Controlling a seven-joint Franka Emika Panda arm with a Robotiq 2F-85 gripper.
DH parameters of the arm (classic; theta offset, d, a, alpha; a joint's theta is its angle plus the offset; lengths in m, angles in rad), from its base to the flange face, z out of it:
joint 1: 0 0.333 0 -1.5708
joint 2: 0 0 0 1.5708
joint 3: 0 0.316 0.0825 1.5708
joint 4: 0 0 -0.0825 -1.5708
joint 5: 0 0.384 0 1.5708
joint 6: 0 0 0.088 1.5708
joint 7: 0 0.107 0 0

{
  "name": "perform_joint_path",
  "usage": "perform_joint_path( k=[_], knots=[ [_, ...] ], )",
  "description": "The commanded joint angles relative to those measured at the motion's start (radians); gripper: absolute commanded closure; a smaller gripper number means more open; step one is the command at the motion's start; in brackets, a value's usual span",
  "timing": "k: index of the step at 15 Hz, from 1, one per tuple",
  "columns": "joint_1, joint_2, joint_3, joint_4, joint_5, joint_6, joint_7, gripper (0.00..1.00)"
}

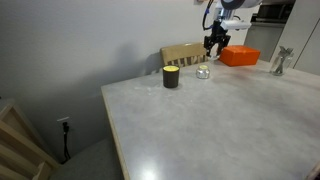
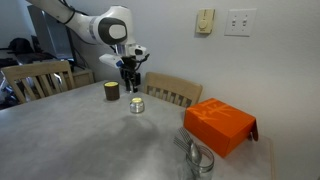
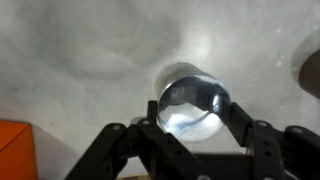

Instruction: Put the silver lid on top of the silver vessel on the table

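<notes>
My gripper (image 3: 195, 100) is shut on the silver lid (image 3: 190, 112), a shiny round disc that spans the gap between the two fingers. The silver vessel (image 3: 195, 72) stands on the pale grey table (image 3: 70, 60) right below it, partly hidden by the lid. In both exterior views the gripper (image 1: 215, 43) (image 2: 129, 80) hangs a little above the vessel (image 1: 203, 72) (image 2: 136, 104), near the table's (image 1: 200, 125) (image 2: 80, 140) far edge. The lid is too small to make out there.
A black cup (image 1: 171, 77) (image 2: 111, 91) stands beside the vessel. An orange box (image 1: 240, 57) (image 2: 220, 125) (image 3: 12, 150) lies on the table's other side. A shiny object (image 1: 280, 62) (image 2: 198, 160) stands past it. Wooden chairs (image 1: 185, 53) (image 2: 172, 90) line the edge.
</notes>
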Motion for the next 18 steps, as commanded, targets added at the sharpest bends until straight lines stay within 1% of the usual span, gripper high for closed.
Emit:
perform_joint_path(
  k=[1,6,11,15,18],
  knots=[
    [-0.036,0.050,0.037,0.110,0.009,-0.077,-0.106,0.56],
    [-0.028,0.137,0.048,0.276,-0.002,-0.193,-0.167,0.56],
    [0.000,0.232,0.051,0.392,-0.014,-0.243,-0.161,0.56],
    [0.023,0.289,0.044,0.431,-0.021,-0.261,-0.144,0.56],
    [0.018,0.302,0.034,0.420,-0.025,-0.266,-0.132,0.56]
  ],
)
